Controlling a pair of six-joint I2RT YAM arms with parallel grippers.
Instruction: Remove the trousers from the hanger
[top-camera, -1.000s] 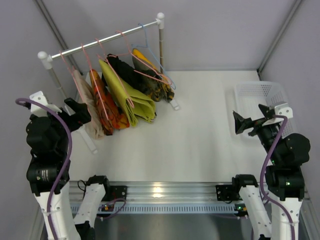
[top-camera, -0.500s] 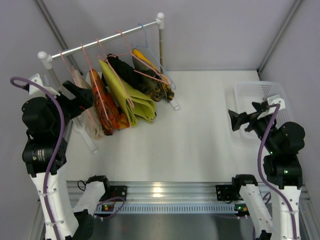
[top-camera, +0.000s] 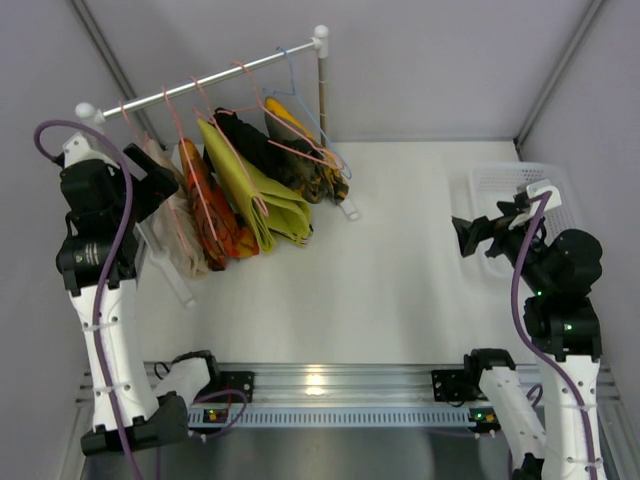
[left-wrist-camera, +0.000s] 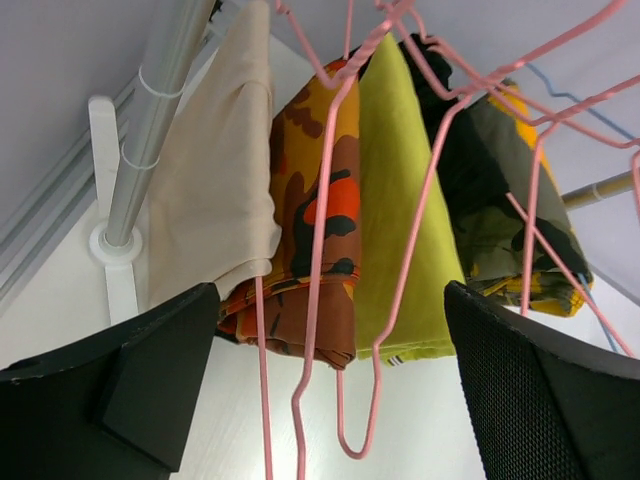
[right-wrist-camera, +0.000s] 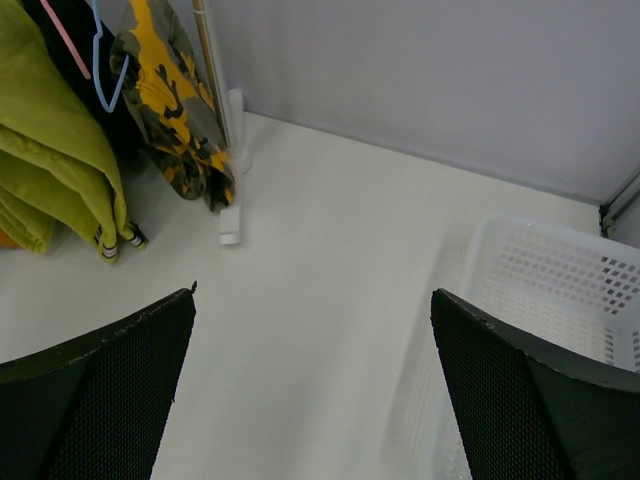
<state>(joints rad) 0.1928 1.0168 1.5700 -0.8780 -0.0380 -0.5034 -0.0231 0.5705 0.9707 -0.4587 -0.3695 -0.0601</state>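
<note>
Left gripper (top-camera: 158, 188), jaws spread wide, faces pale beige cloth trousers (left-wrist-camera: 215, 190) and orange-red dark-patterned trousers (left-wrist-camera: 305, 240) draped over pink wire hangers (left-wrist-camera: 319, 250) on a silver rail (top-camera: 220, 72). It should pinch one pair's hanging fold, clear of the wire. Right gripper (top-camera: 466, 236) is spread, empty.

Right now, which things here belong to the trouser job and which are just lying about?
Job: beige trousers, orange-red patterned trousers, their pink hangers, rail.
Just there: yellow-green garment, black garment, camouflage garment, white basket.
</note>
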